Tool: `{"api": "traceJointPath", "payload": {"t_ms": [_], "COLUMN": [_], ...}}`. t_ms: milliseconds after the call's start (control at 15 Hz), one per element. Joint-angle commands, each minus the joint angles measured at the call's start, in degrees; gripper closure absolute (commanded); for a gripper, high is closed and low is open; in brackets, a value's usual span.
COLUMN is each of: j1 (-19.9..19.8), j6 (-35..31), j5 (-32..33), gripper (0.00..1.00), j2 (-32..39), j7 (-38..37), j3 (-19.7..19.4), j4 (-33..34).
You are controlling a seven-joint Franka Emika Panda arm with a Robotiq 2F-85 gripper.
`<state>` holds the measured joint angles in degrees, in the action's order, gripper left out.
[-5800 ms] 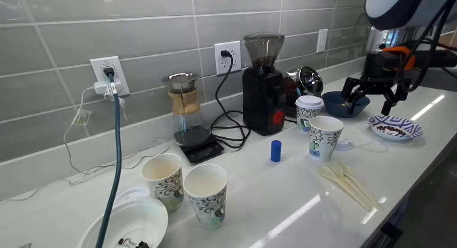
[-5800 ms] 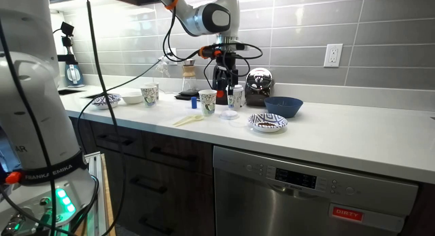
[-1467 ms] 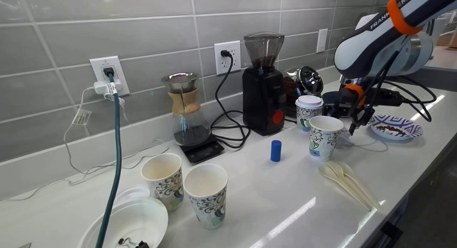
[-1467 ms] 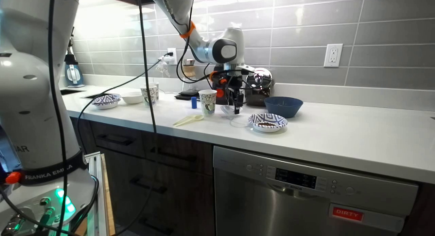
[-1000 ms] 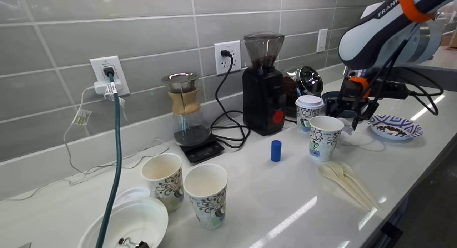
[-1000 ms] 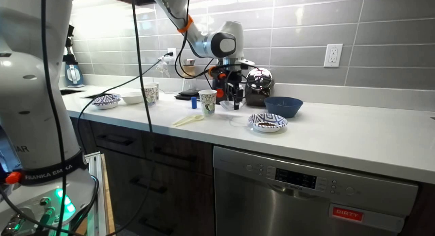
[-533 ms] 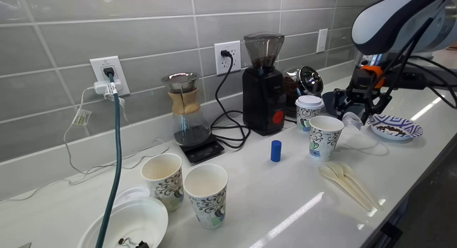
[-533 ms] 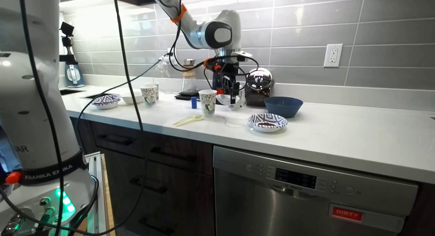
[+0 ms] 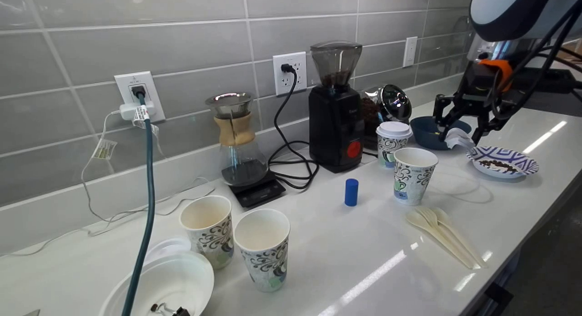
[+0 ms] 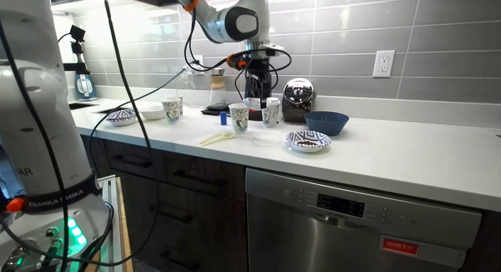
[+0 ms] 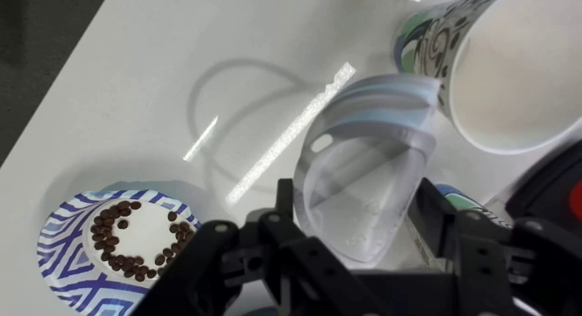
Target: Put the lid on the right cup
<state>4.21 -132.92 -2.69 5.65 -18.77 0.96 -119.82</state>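
White arm bent over counter, gripper pointing down, lid pinched

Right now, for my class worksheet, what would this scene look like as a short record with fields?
Held item: white plastic lid, squeezed out of round
Held by: tool, above the counter
Likely target: nearest open cup, upright
Covered: lidded cup, upright
Contents: coffee beans in the patterned bowl
Step left: lid not yet on the open cup

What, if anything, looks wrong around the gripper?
The lid looks bent: in the wrist view, the gripper pinches it from both sides, and its outline is squeezed into a teardrop rather than a circle.
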Motion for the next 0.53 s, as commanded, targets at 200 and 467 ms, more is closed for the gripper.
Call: {"api": "traceJointPath", "payload": {"t_ms": [200,467], "j1": [0.93,2.09], "j6": [2.4,3.38], "j5": [-0.82,-0.08], "gripper": [0.35,0.36], "j2": [-5.08,-4.59], "j7": [0.23,-0.06], "j3": [2.44,4.33], "j4": [-2.05,-2.11]}}
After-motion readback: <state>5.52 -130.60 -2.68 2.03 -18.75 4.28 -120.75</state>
